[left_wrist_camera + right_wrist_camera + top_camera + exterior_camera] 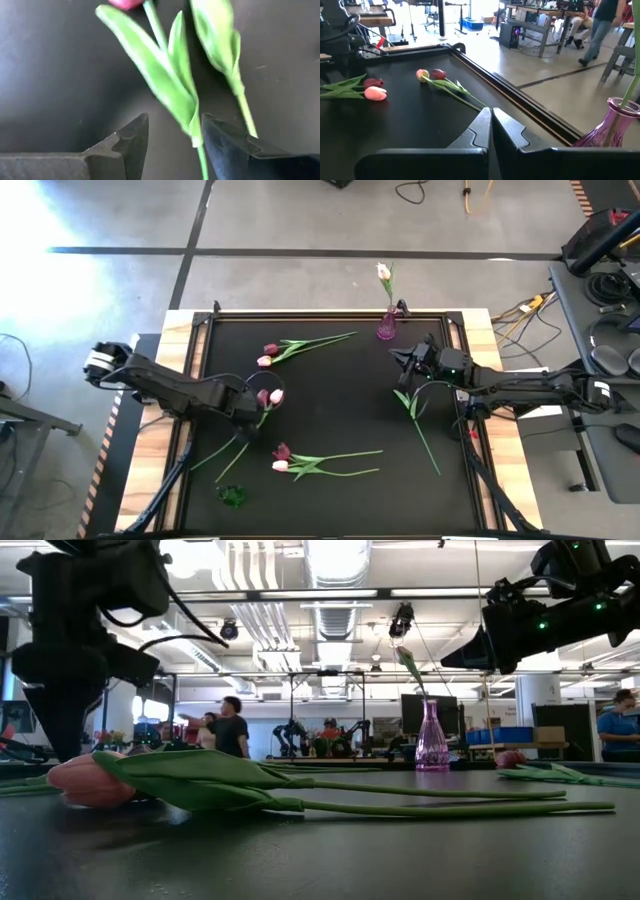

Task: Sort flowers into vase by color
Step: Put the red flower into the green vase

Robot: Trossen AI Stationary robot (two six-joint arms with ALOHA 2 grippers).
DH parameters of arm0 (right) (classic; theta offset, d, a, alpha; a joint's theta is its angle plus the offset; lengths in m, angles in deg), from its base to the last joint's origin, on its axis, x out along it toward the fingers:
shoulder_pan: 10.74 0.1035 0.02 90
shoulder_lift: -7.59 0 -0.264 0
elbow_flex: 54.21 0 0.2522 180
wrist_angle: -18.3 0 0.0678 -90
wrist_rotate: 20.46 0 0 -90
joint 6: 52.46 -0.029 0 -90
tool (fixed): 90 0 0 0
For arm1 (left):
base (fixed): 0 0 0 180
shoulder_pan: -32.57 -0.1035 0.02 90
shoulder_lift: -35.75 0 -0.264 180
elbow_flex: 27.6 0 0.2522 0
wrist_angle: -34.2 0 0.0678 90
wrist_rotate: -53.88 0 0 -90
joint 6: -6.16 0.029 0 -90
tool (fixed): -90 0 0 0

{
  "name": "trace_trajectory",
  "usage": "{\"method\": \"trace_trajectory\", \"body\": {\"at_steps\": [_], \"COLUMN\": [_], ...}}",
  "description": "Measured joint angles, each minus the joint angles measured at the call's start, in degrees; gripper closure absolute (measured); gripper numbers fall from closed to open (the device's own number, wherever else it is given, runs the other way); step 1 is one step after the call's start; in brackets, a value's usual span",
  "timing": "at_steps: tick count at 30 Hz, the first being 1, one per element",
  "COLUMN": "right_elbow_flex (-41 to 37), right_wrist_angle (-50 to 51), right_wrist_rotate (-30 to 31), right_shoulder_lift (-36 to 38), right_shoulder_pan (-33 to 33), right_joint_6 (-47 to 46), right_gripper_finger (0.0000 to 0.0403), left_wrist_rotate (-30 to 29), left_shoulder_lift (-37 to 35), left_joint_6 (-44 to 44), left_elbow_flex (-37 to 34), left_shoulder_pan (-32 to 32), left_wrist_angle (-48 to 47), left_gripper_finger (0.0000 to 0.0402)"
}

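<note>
Between the left gripper's [172,145] wide-apart fingers lies a tulip stem [201,162], ungripped.

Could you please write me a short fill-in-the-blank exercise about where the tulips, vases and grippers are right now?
1. The pink glass vase holds ___ pale tulip.
2. The left gripper has its jaws ___ around a green tulip stem.
3. The right gripper has its jaws ___.
4. The small green glass vase holds ___ flowers.

Missing words: one; open; shut; no

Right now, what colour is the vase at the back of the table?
The vase is pink-purple glass; the low view shows it best.
</note>
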State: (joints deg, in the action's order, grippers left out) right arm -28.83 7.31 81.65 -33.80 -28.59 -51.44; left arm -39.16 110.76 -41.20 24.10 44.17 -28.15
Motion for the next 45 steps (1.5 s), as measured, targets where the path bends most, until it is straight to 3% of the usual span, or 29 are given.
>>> {"method": "trace_trajectory", "body": {"at_steps": [16, 24, 30, 34, 40, 45], "right_elbow_flex": [0.0, 0.0, 0.0, 0.0, 0.0, 0.0], "right_wrist_angle": [0.0, 0.2, 0.4, 0.3, 0.2, 0.4], "right_wrist_rotate": [0.0, 0.0, -0.1, -0.1, -0.1, -0.1], "right_shoulder_lift": [0.0, 0.0, 0.0, 0.0, 0.0, 0.0], "right_shoulder_pan": [0.0, 0.0, 0.0, 0.0, 0.0, 0.0], "right_joint_6": [-0.2, -0.3, -0.5, -0.5, -0.5, -0.4], "right_gripper_finger": [0.0394, 0.0394, 0.0394, 0.0394, 0.0394, 0.0394], "left_wrist_rotate": [2.7, 2.6, -3.1, -8.6, -22.6, -32.6], "left_shoulder_lift": [5.9, 4.3, 2.6, 0.6, -6.3, -13.2], "left_joint_6": [4.3, 6.0, 8.9, 10.7, 13.6, 14.4], "left_elbow_flex": [-2.0, -2.3, 0.4, 4.8, 13.6, 20.5], "left_shoulder_pan": [-0.9, -0.8, -0.9, -0.8, 0.4, 6.4], "left_wrist_angle": [3.5, 2.6, -0.7, -2.5, -2.6, 0.6], "left_gripper_finger": [0.0256, 0.0331, 0.0395, 0.0395, 0.04, 0.0401]}}
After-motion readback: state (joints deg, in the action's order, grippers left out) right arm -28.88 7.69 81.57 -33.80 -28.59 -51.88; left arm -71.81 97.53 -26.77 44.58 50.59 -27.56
